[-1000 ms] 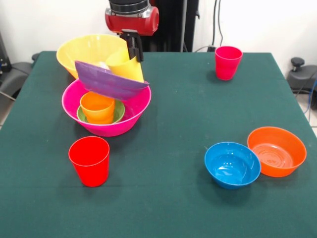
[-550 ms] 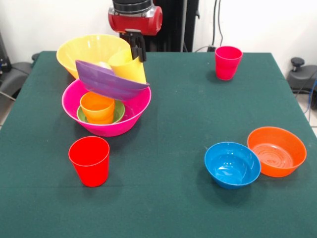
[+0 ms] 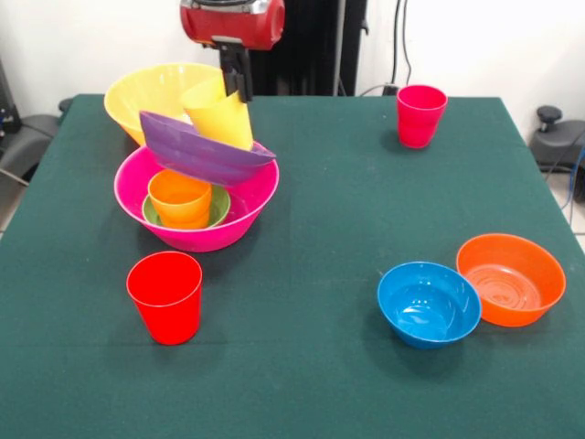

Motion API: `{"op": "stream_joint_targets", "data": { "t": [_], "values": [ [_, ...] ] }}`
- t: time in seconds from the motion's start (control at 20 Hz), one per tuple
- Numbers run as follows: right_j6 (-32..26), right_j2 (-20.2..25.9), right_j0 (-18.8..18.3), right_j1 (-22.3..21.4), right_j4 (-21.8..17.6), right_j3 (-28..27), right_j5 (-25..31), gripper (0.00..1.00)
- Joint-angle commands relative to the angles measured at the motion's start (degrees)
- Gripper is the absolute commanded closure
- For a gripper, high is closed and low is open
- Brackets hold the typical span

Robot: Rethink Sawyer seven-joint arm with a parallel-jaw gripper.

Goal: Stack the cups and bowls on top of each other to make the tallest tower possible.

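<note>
Gripper [image 3: 239,80]: fingers pinching the yellow cup's [image 3: 219,114] rim.
Yellow cup: tilted, over the purple bowl [image 3: 201,151].
Purple bowl: slanted on the hot-pink bowl [image 3: 196,229].

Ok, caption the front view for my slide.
Gripper holds the yellow cup tilted above the purple bowl resting across the hot-pink bowl.
</note>
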Motion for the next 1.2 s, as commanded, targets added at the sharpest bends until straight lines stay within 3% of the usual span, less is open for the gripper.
{"op": "stream_joint_targets", "data": {
  "t": [0.05, 0.3, 0.95, 1.2],
  "values": [
    [-9.7, 4.2, -2.1, 0.2, 0.6, -6.9, 8.5, 1.00],
    [-11.7, 5.7, -3.3, 2.1, -0.8, -10.2, 10.2, 1.00],
    [-10.8, 8.0, -4.3, 10.6, -5.7, -16.0, 1.5, 1.00],
    [-8.2, 7.8, -3.9, 8.4, -6.0, -14.0, 1.3, 1.00]
  ]
}}
